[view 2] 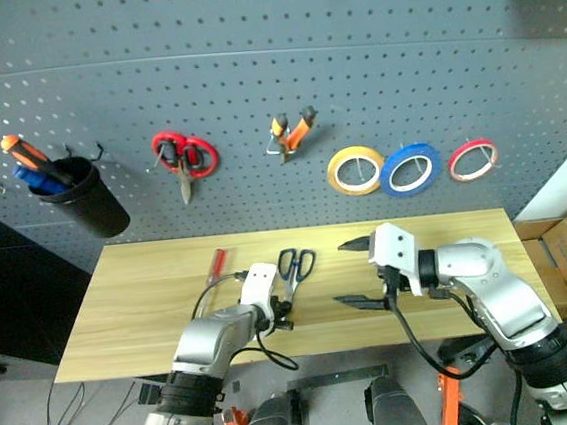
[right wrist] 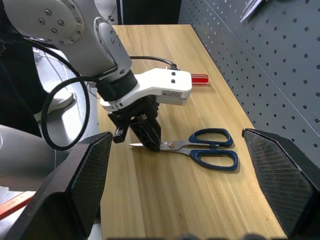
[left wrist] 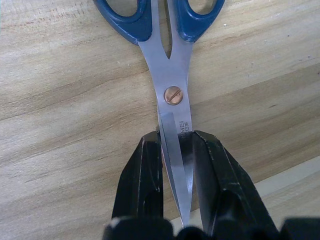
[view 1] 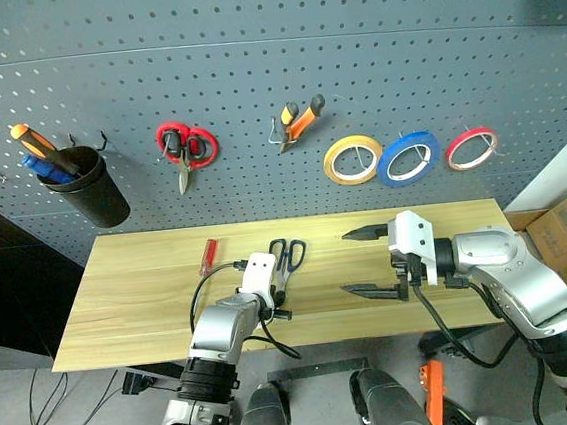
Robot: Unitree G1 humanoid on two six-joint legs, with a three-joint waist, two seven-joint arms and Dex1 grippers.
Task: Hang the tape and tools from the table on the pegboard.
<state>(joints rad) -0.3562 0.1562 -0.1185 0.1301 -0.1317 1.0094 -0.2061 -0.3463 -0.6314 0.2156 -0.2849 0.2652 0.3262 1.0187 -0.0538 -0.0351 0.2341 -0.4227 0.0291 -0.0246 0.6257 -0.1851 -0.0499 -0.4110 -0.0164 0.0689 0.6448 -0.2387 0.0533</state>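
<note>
- Left gripper (left wrist: 175, 165) clamped on the blades of the scissors (right wrist: 200, 148), which lie flat on the table (view 1: 131, 297).
- Right gripper (view 1: 369, 261) spread wide, empty, above the table.
- Tape (view 1: 408, 157) and pliers (view 1: 298, 123) hang on the pegboard (view 1: 246, 35).

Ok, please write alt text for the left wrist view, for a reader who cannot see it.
The left hand is shut on the steel blades of the blue-handled scissors, just below the pivot screw. The scissors lie flat on the light wooden table, handles pointing away from the hand.
</note>
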